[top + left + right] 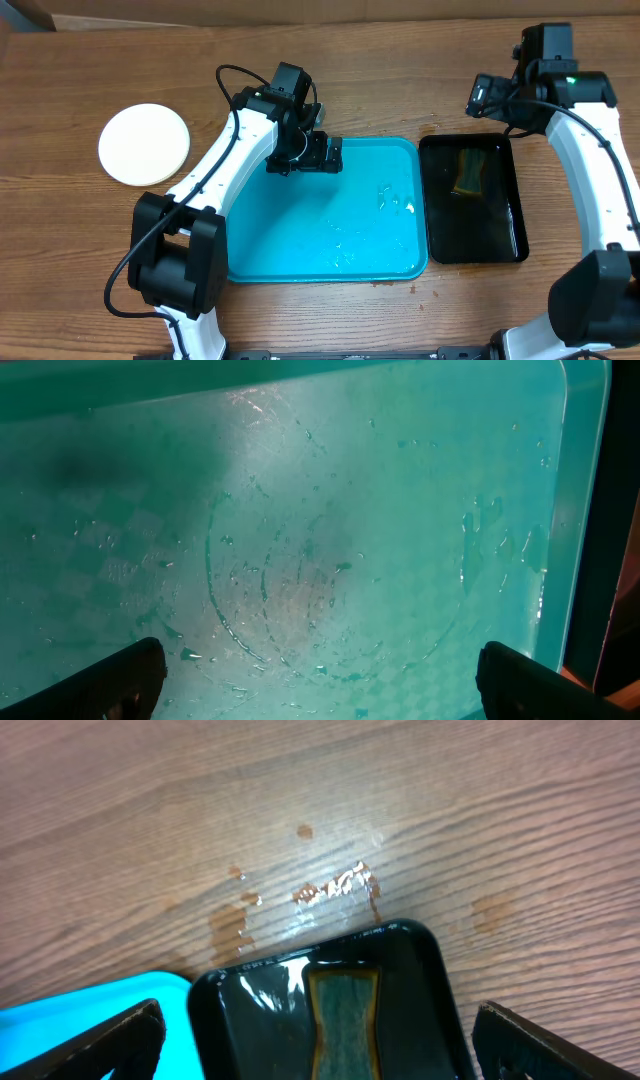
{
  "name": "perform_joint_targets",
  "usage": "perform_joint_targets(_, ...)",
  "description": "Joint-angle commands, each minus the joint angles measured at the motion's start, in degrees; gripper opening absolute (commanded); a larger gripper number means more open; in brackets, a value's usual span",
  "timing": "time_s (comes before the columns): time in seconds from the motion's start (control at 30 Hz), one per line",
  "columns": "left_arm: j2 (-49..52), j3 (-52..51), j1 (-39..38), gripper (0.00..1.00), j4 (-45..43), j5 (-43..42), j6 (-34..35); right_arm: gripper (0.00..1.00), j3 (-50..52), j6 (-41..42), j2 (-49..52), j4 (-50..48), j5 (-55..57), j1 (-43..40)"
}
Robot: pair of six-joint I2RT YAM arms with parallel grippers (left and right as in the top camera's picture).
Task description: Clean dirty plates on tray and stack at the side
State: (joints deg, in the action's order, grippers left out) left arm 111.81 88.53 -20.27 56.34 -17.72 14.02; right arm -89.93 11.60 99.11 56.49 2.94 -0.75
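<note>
Plates set aside, both grippers spread wide.

The plates (144,145) sit on the table at the tray's 9 o'clock, seemingly stacked as one pale disc. The left gripper (330,153) hangs over the wet tray (300,240) at its 11 o'clock corner, fingers apart and empty. At the tray's 3 o'clock lies a black tray (475,235) holding a sponge (468,172). The right gripper (487,97), at the black tray's 12 o'clock, gapes wide and holds nothing.

A sponge (467,172) lay inside the narrow black tray (480,232); water droplets (335,888) marked the wooden counter (80,250) beside it.

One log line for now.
tray: wet, empty | white plate: left of tray | sponge: in black tray | left gripper: open | right gripper: open
</note>
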Motion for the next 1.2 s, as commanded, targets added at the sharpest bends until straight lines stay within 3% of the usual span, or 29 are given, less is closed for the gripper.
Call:
perform_joint_targets(0.0,0.3,-0.4,0.0,1.00,0.0,0.3,0.8,1.00,-0.4,0.0,-0.3,0.0,0.0,-0.1)
perform_joint_targets(0.77,0.3,-0.4,0.0,1.00,0.0,0.3,0.8,1.00,-0.1,0.0,-1.1,0.5,-0.2,0.2)
perform_joint_targets(0.93,0.3,-0.4,0.0,1.00,0.0,0.3,0.8,1.00,-0.1,0.0,-10.0,0.5,-0.2,0.7)
perform_joint_targets(1.17,0.3,-0.4,0.0,1.00,0.0,0.3,0.8,1.00,-0.1,0.0,-31.9,0.4,-0.2,0.8)
